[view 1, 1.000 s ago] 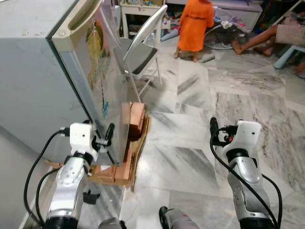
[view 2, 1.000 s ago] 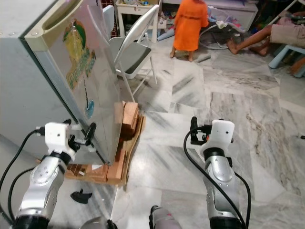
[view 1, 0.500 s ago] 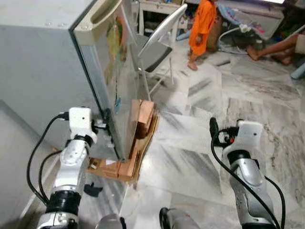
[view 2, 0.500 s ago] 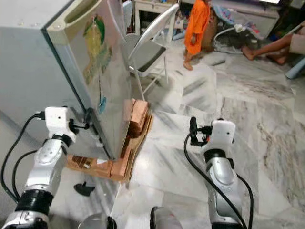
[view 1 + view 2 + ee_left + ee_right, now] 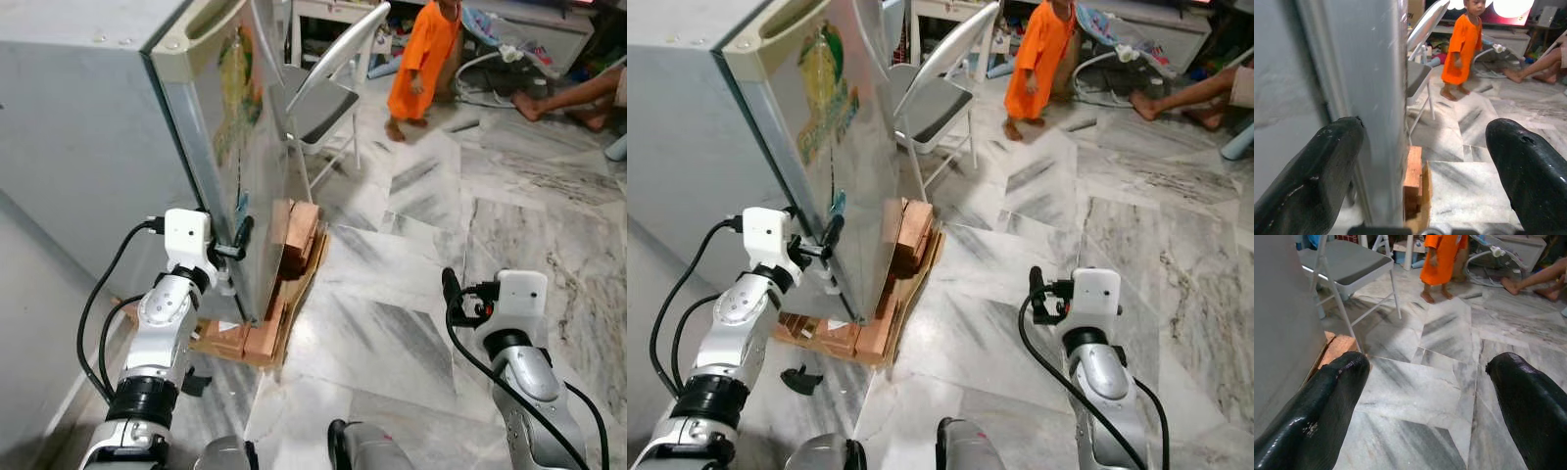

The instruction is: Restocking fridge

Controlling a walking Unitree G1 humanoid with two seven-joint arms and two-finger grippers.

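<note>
At fridge door (image 5: 240, 166) edge | left claw (image 5: 235, 240) spread, now straddling it | right claw (image 5: 451, 294) spread, lower

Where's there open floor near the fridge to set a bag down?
The marble floor between the wood blocks and the right gripper is bare. It is crowded at the fridge edge, where the left gripper straddles the door, and behind, by the folding chair and a person.

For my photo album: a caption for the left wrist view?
Left gripper open around the fridge door edge; a person in orange stands beyond.
</note>
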